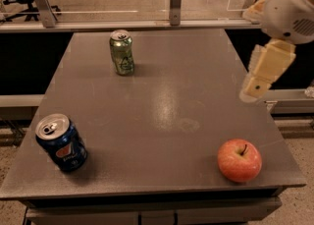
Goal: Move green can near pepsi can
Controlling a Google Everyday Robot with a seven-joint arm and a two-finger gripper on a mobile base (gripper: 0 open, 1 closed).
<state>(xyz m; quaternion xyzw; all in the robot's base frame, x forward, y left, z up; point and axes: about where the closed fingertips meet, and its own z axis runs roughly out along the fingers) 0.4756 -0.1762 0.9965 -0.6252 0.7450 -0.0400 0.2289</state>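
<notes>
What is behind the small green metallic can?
Only bare grey table, then a metal rail. The green can covers the patch directly behind it. The beige gripper hangs at the table's right edge.
</notes>
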